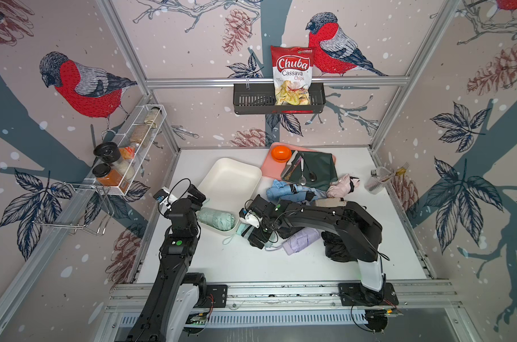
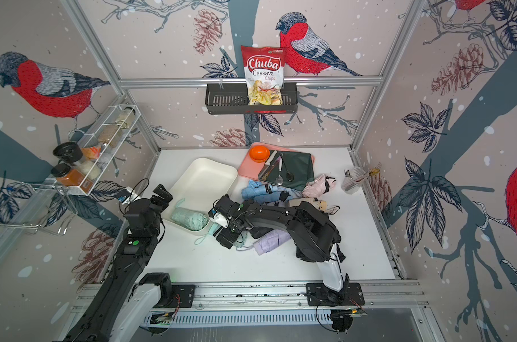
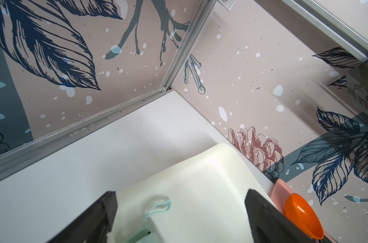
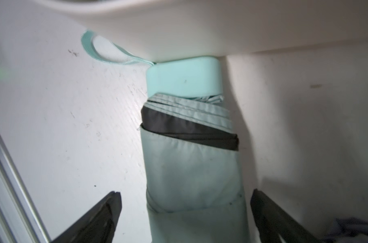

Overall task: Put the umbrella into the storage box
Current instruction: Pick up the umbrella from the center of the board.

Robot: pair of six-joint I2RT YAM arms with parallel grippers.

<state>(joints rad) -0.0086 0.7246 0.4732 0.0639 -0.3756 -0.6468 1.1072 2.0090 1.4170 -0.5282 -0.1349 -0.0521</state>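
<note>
Though one mint umbrella (image 1: 215,219) lies in the storage box (image 1: 230,180), my right pincer (image 4: 185,194) gapes around a second mint umbrella (image 4: 189,164) just outside it, more umbrellas (image 1: 301,240) heaped to the right.

- Storage box (image 1: 233,177): cream-white, shallow, rounded-rectangle tub, open side up, set askew on the white tabletop (image 1: 221,260).
- Mint-green folded umbrella (image 1: 215,219): lies flat inside the storage box, across its near end.
- Second mint-green umbrella (image 4: 191,168): folded in its sleeve, flat on the tabletop outside the storage box. Its pale teal handle (image 4: 184,76) touches the box's outer wall, with its strap loop (image 4: 85,42) lying beside it.
</note>
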